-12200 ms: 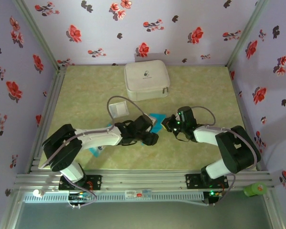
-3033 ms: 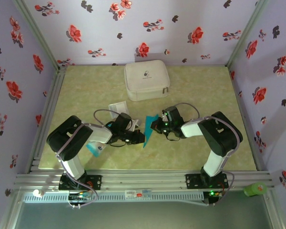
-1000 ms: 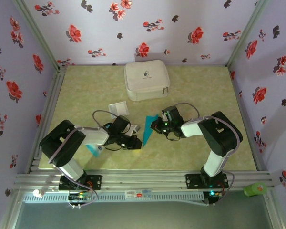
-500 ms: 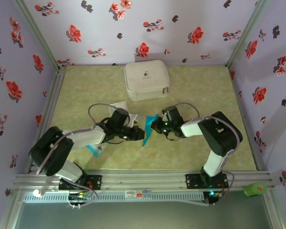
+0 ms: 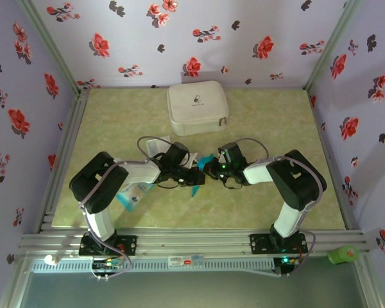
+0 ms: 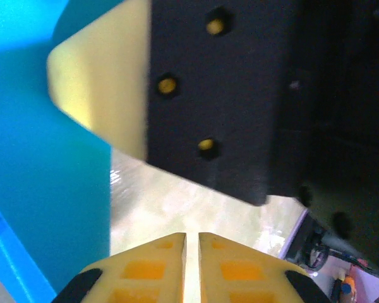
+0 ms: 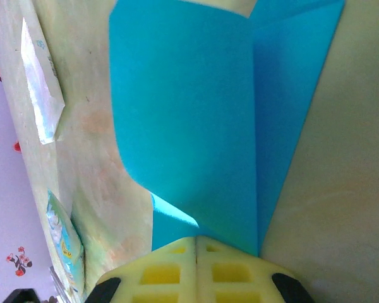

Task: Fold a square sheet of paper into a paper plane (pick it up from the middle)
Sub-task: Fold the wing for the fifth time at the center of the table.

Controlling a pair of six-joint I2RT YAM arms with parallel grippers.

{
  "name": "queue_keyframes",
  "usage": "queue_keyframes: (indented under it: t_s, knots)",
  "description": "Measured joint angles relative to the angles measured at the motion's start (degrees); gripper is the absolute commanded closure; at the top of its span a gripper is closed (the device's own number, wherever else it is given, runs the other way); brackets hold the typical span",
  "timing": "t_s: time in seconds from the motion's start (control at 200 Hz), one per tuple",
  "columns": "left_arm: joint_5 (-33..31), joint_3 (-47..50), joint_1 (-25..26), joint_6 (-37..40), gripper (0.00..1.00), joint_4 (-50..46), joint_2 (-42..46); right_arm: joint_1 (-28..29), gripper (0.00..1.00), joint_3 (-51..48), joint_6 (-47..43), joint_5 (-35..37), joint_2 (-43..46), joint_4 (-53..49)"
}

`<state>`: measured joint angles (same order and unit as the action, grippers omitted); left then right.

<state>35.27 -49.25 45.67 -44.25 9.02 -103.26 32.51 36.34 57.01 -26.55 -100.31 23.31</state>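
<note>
Jaws on the right gripper (image 7: 198, 243) clamp the paper (image 7: 183, 113), its crease running straight ahead; left gripper (image 6: 191, 237), nearly shut and empty, has it just leftward.

light: bright, even | shadows: soft, short | left-wrist view: blurred close up | table (image 6: 164, 208): glare

Left arm (image 5: 138, 172): white link shells, black joint housings, grey cable loop.
Right arm (image 5: 260, 172): same white and black, green light at wrist.
Finger pads (image 7: 158, 274): pale yellow, gridded with square recesses.
Finger plate (image 6: 208, 95): black, three brass-coloured screw heads.
</note>
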Motion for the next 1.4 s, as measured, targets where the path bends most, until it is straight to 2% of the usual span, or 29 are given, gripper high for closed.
queue_keyframes:
  t_s: [0.315, 0.62, 1.055, 1.4]
  knots:
    - [-0.7, 1.2, 1.4, 1.1, 0.87, -1.2, -1.2, 0.0, 0.97, 0.0, 0.0, 0.0, 0.0, 0.0]
    - [-0.8, 4.4, 1.7, 1.0, 0.86, 3.0, -0.5, 0.0, 0.97, 0.0, 0.0, 0.0, 0.0, -0.2]
    - [-1.7, 11.3, 2.2, -1.4, 0.85, 5.9, 4.4, 0.0, 0.97, 0.5, 0.0, 0.2, 0.0, -1.2]
    - [-2.3, 16.8, 3.2, -2.4, 0.89, 3.5, 10.2, 0.0, 0.97, 0.8, 0.0, 0.2, 0.0, -1.9]
